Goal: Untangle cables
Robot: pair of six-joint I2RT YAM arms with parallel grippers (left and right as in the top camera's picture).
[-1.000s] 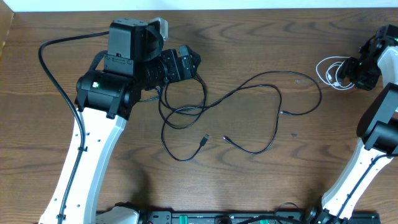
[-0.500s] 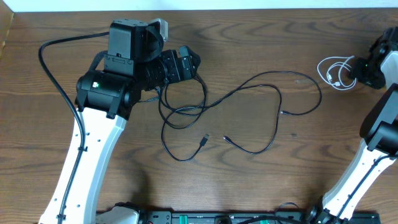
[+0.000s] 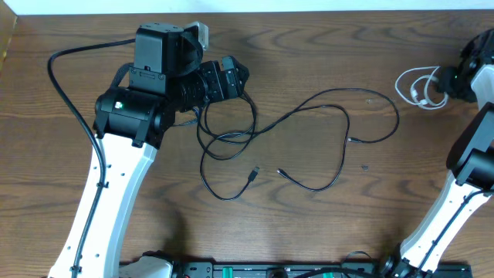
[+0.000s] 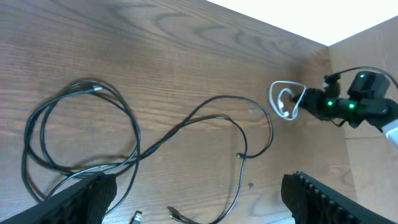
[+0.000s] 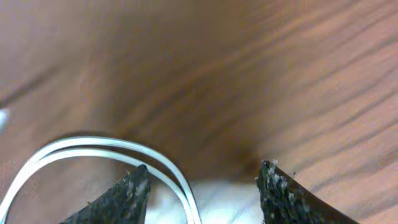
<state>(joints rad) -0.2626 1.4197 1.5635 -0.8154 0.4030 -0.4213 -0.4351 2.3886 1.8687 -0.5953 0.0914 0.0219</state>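
Cables (image 3: 345, 131) in black sprawl in loose overlapping loops mid-table (image 3: 347, 46), just beside the left gripper (image 4: 199, 182) at eleven o'clock, jaws wide apart. At two o'clock, the white cord (image 3: 413, 86) runs between the right gripper's (image 5: 205, 168) parted fingertips.

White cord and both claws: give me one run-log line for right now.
left claw open above black cables | right claw open, white cord between fingers
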